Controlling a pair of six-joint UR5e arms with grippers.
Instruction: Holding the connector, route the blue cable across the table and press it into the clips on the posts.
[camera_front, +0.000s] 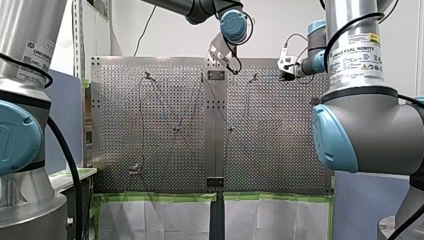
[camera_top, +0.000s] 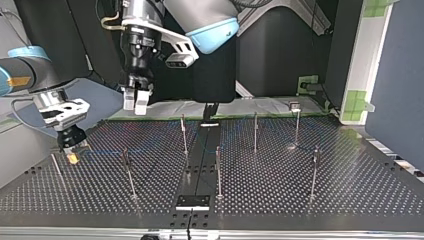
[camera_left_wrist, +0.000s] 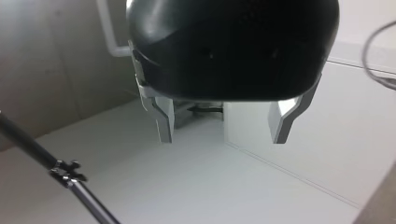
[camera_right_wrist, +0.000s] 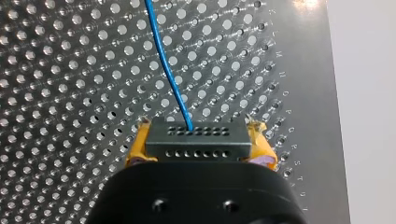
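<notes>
My right gripper (camera_top: 72, 150) is closed on the black connector (camera_right_wrist: 196, 140), low over the perforated tabletop (camera_right_wrist: 70, 70) near its edge at the top view's left. In the right wrist view its yellow pads (camera_right_wrist: 136, 147) press against both ends of the connector, whose face carries two rows of small holes. The blue cable (camera_right_wrist: 167, 65) leaves the connector's upper row and runs ahead of the gripper across the tabletop. In the top view it shows as a thin blue line heading toward the middle posts (camera_top: 184, 132).

A column of stamped letters along the tabletop's edge (camera_right_wrist: 285, 93) includes M, N, O, P, Q, R, S and T.

My left gripper (camera_left_wrist: 224, 125) hangs above the tabletop's far side in the front view, its two metal fingers (camera_left_wrist: 163, 121) spread wide with nothing between them. Its wrist view shows one post (camera_left_wrist: 28, 144) with a small clip (camera_left_wrist: 67, 170) off to the side.

The label (camera_front: 356, 50) on my right arm reads "UNIVERSAL ROBOTS", with finer print below too small to read.
</notes>
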